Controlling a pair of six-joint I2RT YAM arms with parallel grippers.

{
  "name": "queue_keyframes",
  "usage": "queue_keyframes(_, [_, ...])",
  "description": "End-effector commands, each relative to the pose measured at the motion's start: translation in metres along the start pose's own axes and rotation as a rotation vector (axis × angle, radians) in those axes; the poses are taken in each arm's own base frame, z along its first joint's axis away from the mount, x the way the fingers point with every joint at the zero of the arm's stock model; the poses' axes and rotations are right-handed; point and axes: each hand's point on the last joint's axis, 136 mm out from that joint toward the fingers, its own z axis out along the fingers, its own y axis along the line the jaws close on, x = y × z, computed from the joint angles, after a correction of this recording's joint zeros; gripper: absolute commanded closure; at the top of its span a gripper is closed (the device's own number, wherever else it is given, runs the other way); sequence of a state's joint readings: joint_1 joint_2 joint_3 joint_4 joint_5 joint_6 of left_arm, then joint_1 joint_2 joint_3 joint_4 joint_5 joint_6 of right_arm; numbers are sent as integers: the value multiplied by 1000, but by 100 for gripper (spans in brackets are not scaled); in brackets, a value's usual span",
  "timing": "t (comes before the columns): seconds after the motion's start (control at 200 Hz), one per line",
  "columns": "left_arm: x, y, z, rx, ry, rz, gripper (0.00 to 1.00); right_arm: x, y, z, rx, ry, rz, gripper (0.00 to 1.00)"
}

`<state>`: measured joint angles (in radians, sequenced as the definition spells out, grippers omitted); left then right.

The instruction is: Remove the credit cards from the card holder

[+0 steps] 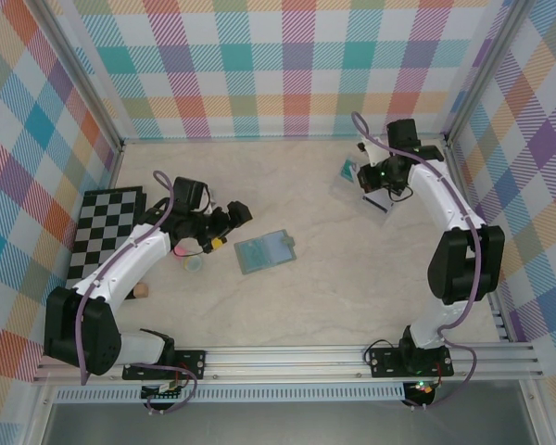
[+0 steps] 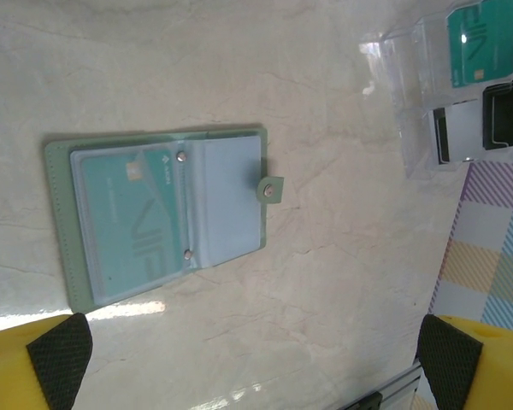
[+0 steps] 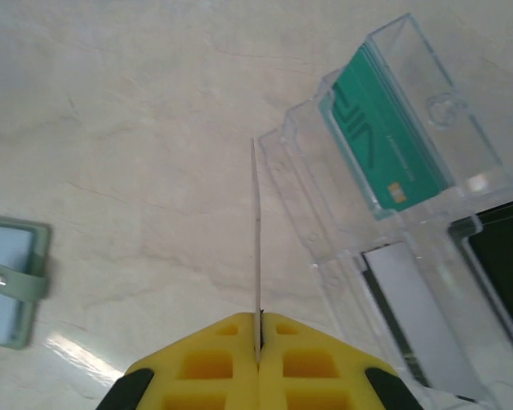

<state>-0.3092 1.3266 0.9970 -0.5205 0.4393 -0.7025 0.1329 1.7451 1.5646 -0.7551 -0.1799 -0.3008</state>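
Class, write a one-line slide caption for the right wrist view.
Right hand pinches a thin card edge-on, beside a clear tray holding a green card; card holder at far left.

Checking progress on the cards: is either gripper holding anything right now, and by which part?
The right gripper holds a card, seen edge-on, pinched at its near edge between the closed fingertips. The left gripper is open, holding nothing.

Left end effector (image 2: 255,363) splayed, right end effector (image 3: 258,331) clamped
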Motion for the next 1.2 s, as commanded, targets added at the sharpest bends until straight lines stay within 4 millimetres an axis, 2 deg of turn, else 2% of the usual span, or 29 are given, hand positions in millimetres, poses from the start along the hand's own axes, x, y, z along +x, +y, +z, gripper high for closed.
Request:
queue_keyframes(0.0, [0,2,-8,-16,2,27,0,6,-16,2,59,60,-182,100])
queue_keyframes(0.16, [3,0,-8,1,20,51,0,10,-11,3,8,92,-276,100])
queue_keyframes(0.36, [2,-5,-11,28,10,76,0,24,-46,20,148,206,-375,100])
queue_keyframes(0.54, [4,1,-7,15,22,68,0,31,-50,31,148,240,-411,100])
queue_keyframes(0.7, [4,2,-8,13,16,68,0,45,-67,42,193,319,-447,100])
queue_keyframes(1.195, [9,10,-3,8,32,43,0,67,-76,54,200,413,-490,100])
